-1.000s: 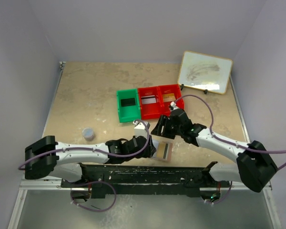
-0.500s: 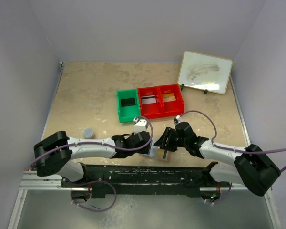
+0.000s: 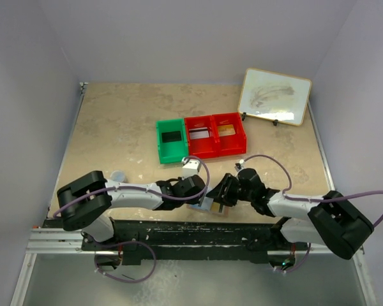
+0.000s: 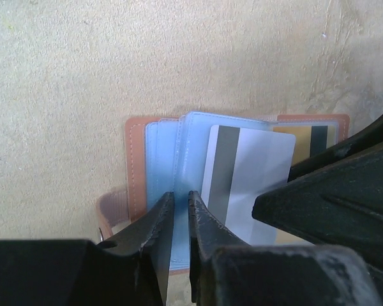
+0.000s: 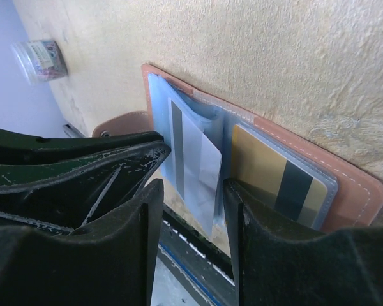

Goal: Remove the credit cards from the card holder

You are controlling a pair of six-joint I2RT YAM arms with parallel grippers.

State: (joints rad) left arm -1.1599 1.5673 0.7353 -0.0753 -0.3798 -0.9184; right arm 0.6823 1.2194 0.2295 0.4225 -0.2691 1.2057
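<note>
Both arms have moved since a second ago. The right gripper (image 3: 221, 193) has come down from beside the red bin (image 3: 210, 153) to the card holder (image 3: 212, 207).

A framed whiteboard (image 3: 274, 95) leans at the far right. Near it sit the red bin and a green bin (image 3: 169, 156), side by side and touching. The green one has a black card (image 3: 171, 137) in it, and the red one has a pale card (image 3: 200, 134).

The card holder lies open and flat near the front edge, between the two grippers, with its blue pockets facing up. The left gripper (image 4: 179, 199) has its fingers almost together, pinching a blue pocket of the card holder. The right gripper's fingers stand apart, one on each side of the white card (image 4: 249, 185). That card lies on the blue pockets. A gold card (image 4: 301, 137) is tucked in the pocket next to it.

A small cup (image 3: 117, 174) peeks out beside the left arm.
</note>
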